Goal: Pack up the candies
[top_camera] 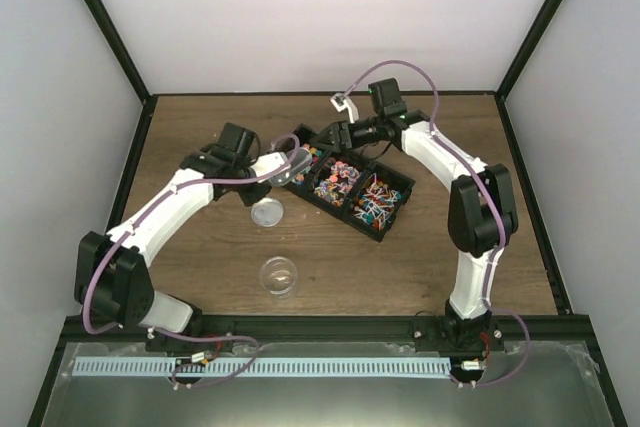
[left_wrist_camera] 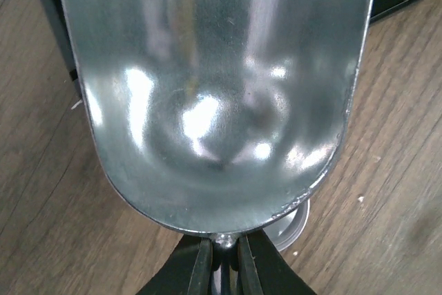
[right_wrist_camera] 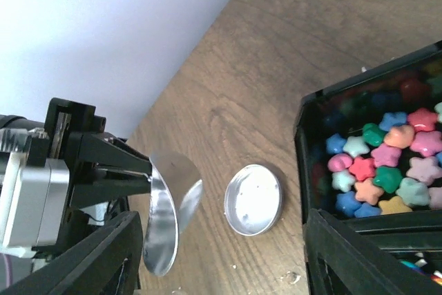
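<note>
left arm (top_camera: 170,202) stretched toward 1 o'clock, left jaws clamped on the handle of the metal scoop (left_wrist_camera: 214,101), which sits at the 9 o'clock end of the black tray (right_wrist_camera: 307,157). right arm (top_camera: 440,152) folds back toward 9 o'clock, right jaws wide, gripping nothing. candies (right_wrist_camera: 387,164) lie in the tray's three bins. clear jar (top_camera: 279,275) at its 7 o'clock.

1. The candies (right_wrist_camera: 387,164) are pink, blue, green, orange, yellow and white.
2. The tray (right_wrist_camera: 302,143) is glossy black.
3. The scoop (left_wrist_camera: 214,88) is bright silver, streaked with white glare.
4. The lid (right_wrist_camera: 254,199) is silver too.
5. The table (right_wrist_camera: 276,53) is brown with darker wood grain.
6. The left arm (top_camera: 165,215) and right arm (top_camera: 440,152) are white with black joints; the cables (top_camera: 95,297) are purple.
</note>
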{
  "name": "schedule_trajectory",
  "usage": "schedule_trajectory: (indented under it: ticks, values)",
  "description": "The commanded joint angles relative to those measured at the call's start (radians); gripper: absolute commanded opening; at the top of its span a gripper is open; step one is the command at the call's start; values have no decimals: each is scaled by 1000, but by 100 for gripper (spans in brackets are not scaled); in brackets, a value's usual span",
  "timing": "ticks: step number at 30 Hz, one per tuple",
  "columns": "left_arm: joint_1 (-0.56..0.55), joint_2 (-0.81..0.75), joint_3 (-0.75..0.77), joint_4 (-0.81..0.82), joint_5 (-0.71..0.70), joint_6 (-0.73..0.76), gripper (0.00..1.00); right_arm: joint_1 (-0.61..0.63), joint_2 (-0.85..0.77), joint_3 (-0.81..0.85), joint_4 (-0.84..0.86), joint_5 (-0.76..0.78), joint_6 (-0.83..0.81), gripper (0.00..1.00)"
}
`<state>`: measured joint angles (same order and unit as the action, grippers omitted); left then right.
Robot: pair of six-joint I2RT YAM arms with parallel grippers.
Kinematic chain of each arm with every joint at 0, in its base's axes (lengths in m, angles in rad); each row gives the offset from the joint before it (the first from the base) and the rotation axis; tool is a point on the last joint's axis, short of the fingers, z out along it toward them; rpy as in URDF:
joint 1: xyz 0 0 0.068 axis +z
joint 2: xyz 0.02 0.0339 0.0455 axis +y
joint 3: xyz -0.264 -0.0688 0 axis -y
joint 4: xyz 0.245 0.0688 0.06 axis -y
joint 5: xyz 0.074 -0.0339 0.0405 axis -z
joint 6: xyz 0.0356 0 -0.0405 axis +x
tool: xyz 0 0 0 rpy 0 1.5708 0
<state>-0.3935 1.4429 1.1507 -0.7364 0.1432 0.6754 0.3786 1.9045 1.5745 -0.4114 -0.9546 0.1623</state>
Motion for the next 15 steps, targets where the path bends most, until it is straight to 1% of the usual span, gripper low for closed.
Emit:
schedule_trajectory:
  ticks: [1, 6, 9, 12, 15]
  values:
    - [-38, 22, 48, 10, -24, -70, 4, 18, 37, 71, -94, -71, -40, 65]
    - [-63, 31, 61, 21, -20, -59, 4, 18, 52, 73, -131, -139, -92, 56]
    - [-75, 38, 74, 24, -19, -55, 4, 28, 73, 88, -166, -152, -119, 50]
    - [-86, 48, 85, 24, -21, -58, 4, 39, 100, 123, -208, -157, -142, 39]
    - [-91, 55, 92, 26, -19, -67, 4, 46, 114, 144, -237, -163, -159, 24]
